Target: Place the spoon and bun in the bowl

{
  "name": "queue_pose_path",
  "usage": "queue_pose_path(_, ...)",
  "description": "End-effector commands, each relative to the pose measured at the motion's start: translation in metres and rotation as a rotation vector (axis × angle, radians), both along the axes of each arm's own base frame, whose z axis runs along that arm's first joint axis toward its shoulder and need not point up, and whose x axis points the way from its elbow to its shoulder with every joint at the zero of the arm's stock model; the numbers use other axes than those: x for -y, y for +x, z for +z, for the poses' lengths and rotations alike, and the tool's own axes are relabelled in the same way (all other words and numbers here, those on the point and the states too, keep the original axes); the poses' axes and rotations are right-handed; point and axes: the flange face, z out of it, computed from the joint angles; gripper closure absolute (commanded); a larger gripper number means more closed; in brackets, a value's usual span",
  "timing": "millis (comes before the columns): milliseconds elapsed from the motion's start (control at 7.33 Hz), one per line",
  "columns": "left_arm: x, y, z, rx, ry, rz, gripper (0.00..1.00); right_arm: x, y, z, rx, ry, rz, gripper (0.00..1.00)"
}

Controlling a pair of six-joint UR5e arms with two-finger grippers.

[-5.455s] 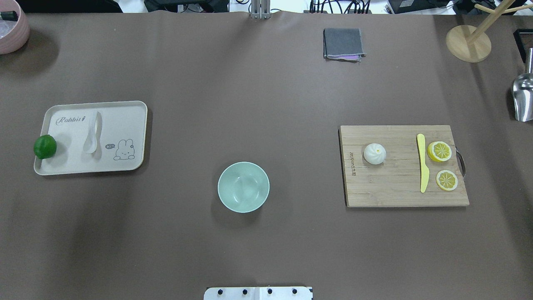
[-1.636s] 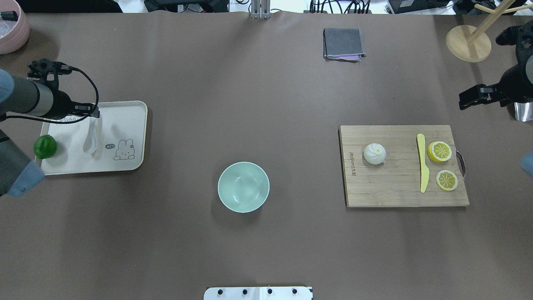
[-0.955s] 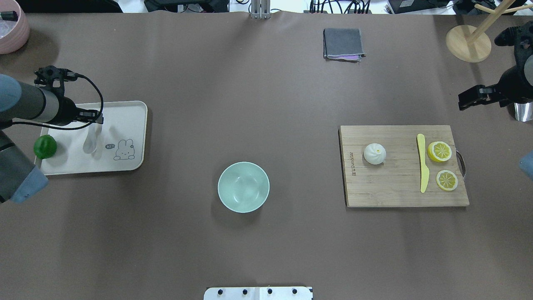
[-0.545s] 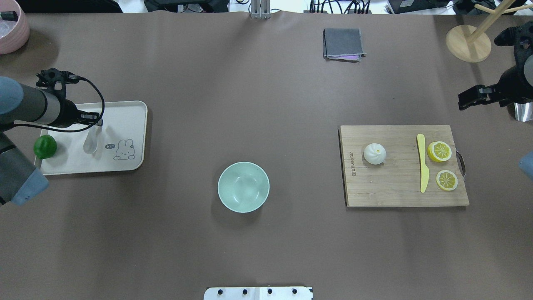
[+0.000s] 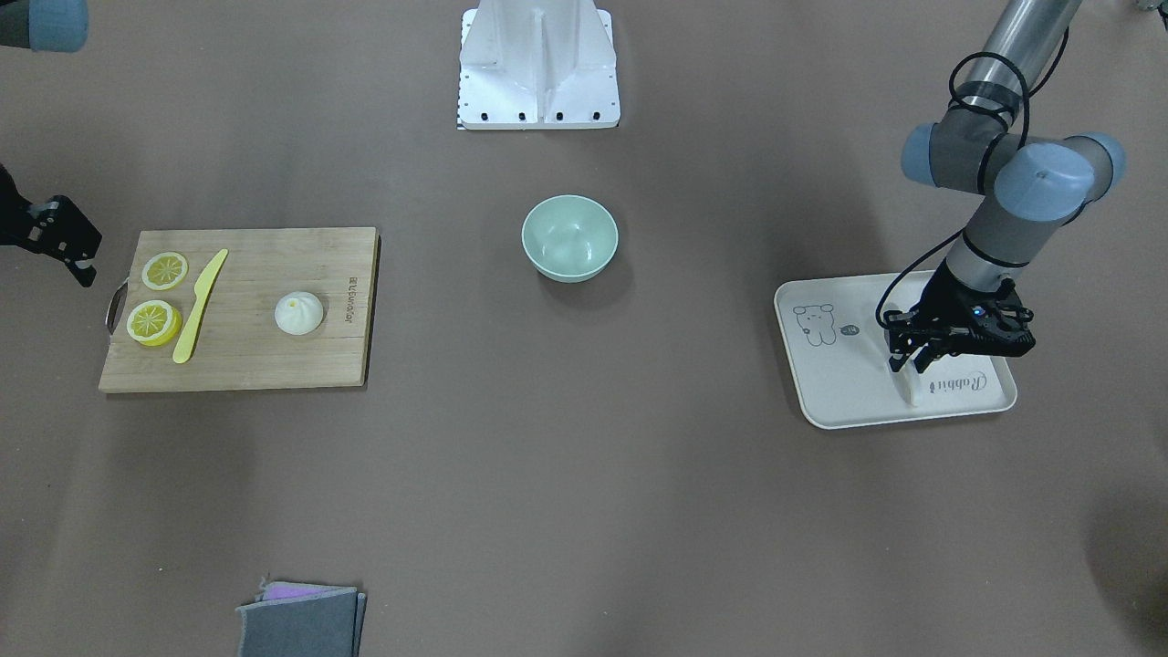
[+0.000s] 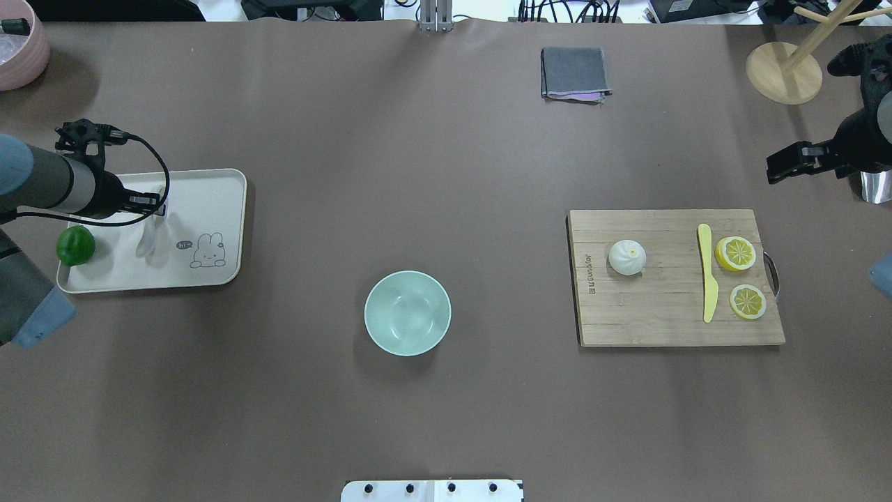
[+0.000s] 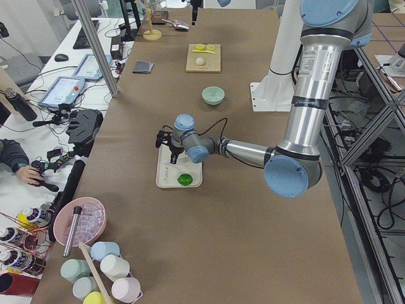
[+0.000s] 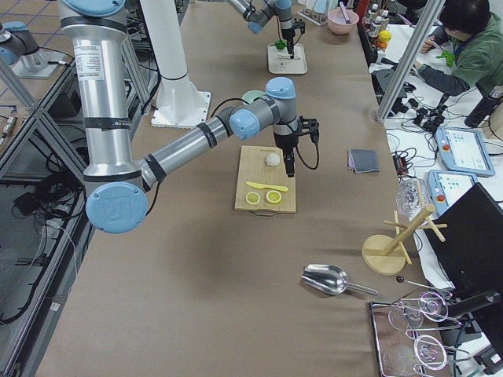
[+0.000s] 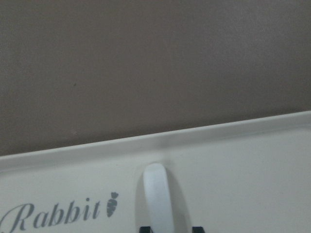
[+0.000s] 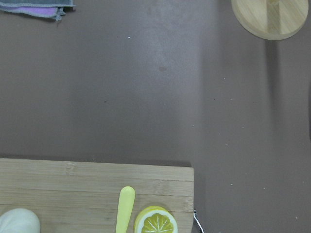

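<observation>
The white spoon (image 6: 148, 240) lies on the cream rabbit tray (image 6: 209, 209) at the left, scoop toward the robot. My left gripper (image 6: 159, 206) is low over its handle. In the left wrist view the two fingertips (image 9: 145, 228) stand on either side of the handle (image 9: 158, 199), with a small gap on one side. The white bun (image 6: 627, 256) sits on the wooden cutting board (image 6: 662, 321) at the right. The mint-green bowl (image 6: 408, 314) stands empty at the table's middle. My right gripper (image 6: 772, 171) is open and hovers beyond the board's far right corner, apart from the bun.
A green lime (image 6: 75, 245) sits on the tray's left edge. A yellow knife (image 6: 707, 275) and two lemon slices (image 6: 736, 253) share the board. A grey cloth (image 6: 574, 72), a wooden stand (image 6: 783, 72), a pink bowl (image 6: 17, 49) and a metal scoop (image 6: 874, 188) lie around the edges.
Both arms have come into view. My left gripper has come down over the spoon's handle and moved well in toward the table's middle. My right gripper has also moved well inward. Spoon, bun and bowl are where they were.
</observation>
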Motion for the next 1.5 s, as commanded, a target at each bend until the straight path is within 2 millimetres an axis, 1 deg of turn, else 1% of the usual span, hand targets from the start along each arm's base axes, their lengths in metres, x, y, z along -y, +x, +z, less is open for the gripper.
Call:
queue_pose_path(0,-0.001,-0.001,0.000,0.000,0.000,-0.001,0.72,0.000,0.000,0.001,-0.001,-0.001,0.000,0.00)
queue_pose_path(136,-0.001,-0.001,-0.002,-0.002,0.003,-0.001,0.89,0.000,0.000,0.000,0.000,0.000,0.000,0.00)
queue_pose_path(273,-0.001,-0.001,-0.001,-0.001,0.001,-0.001,1.00,0.000,0.000,0.000,0.000,-0.001,0.001,0.01)
queue_pose_path(409,-0.001,-0.001,-0.002,-0.002,0.004,0.000,1.00,0.000,0.000,0.001,-0.001,-0.001,0.000,0.01)
queue_pose_path(545,-0.001,-0.002,-0.010,-0.013,0.014,0.000,1.00,0.000,0.000,0.000,0.001,0.002,0.000,0.00)
queue_pose_path(818,-0.008,-0.006,-0.061,-0.064,0.046,0.000,1.00,0.000,0.000,0.000,0.002,0.002,-0.002,0.00)
queue_pose_path(955,-0.010,-0.005,-0.091,-0.075,0.024,-0.016,1.00,0.000,0.000,0.000,0.002,0.001,-0.001,0.01)
queue_pose_path(1091,-0.007,-0.003,-0.123,-0.132,0.001,-0.063,1.00,-0.001,0.000,0.000,0.001,0.000,-0.001,0.01)
queue_pose_path(1227,-0.007,0.022,-0.159,-0.208,-0.048,-0.102,1.00,-0.001,0.000,-0.002,0.002,0.003,0.001,0.01)
queue_pose_path(1364,-0.020,0.054,-0.184,-0.255,-0.075,-0.112,1.00,-0.001,0.001,-0.005,0.010,-0.005,0.017,0.01)
